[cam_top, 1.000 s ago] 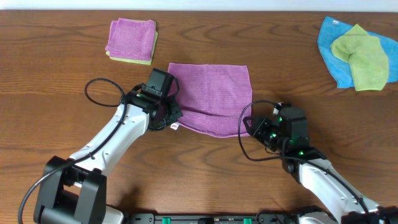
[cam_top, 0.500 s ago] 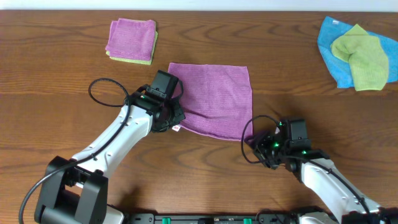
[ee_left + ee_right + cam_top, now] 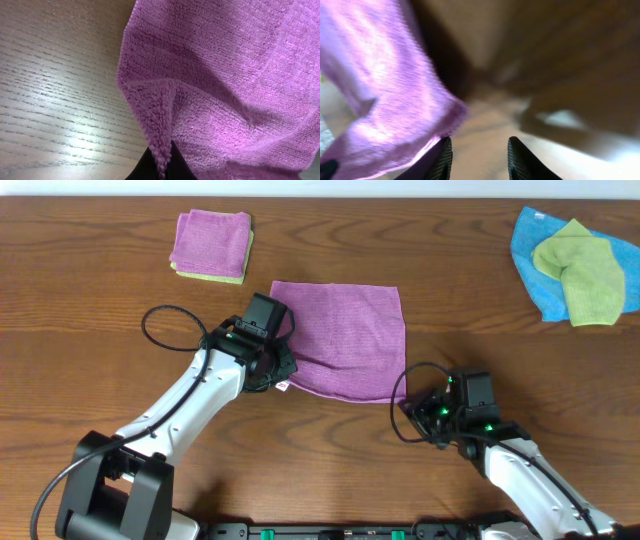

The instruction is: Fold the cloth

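Although the right wrist view is blurred, you can make out the right gripper [image 3: 476,155] with its fingertips apart and empty, the cloth [image 3: 385,90] beside one finger. The left gripper [image 3: 159,169], mostly cut off, is clamped on the cloth's near-left corner. The cloth lies mid-table [image 3: 100,310]. Farther back are a folded purple stack [image 3: 211,242] and a lime-green cloth [image 3: 585,280] on a blue cloth [image 3: 528,255].

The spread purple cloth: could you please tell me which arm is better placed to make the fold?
Left: the left hand is shut on the cloth at its near-left corner; the right hand stands open beside the near-right corner.
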### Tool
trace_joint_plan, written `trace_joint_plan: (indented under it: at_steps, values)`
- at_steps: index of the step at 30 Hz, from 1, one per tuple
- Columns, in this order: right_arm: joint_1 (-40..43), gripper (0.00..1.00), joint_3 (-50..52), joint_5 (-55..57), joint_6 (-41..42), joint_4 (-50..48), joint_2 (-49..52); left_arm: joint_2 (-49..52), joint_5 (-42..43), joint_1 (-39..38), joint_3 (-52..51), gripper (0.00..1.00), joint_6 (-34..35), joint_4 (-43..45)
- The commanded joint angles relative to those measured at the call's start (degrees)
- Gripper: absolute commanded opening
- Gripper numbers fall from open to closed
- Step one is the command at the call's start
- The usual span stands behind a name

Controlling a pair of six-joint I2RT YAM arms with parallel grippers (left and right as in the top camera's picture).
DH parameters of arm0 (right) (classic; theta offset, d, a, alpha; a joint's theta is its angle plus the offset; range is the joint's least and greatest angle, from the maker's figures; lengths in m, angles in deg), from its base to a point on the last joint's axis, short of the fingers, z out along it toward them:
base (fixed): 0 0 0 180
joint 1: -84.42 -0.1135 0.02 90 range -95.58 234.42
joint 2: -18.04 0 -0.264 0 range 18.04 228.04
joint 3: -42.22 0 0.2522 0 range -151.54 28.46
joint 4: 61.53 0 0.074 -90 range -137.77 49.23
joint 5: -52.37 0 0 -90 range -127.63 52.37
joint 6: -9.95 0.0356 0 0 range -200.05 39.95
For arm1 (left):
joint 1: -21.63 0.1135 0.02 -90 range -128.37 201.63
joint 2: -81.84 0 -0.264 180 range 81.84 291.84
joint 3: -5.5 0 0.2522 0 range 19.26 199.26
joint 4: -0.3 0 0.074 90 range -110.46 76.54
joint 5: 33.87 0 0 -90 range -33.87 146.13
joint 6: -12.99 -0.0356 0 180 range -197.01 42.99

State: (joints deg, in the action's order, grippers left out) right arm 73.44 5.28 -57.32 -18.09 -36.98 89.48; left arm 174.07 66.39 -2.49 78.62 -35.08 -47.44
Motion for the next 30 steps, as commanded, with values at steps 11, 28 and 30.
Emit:
trace_joint_plan:
  at_steps: [11, 28, 30]
  values:
    - [-3.3, 0.32, -0.4, -2.6, 5.3, -3.7, -0.6, -0.6, -1.5, 0.0, 0.8, 0.06, -1.3, -0.1]
    - [-3.3, 0.34, -0.4, -14.5, 8.1, -3.0, -0.6, -0.6, -1.9, 0.0, 0.8, 0.06, -2.2, -0.1]
    - [-3.3, 0.32, -0.4, -15.2, 7.8, -2.1, -0.6, -0.6, -1.9, 0.0, 0.8, 0.06, -2.8, -0.2]
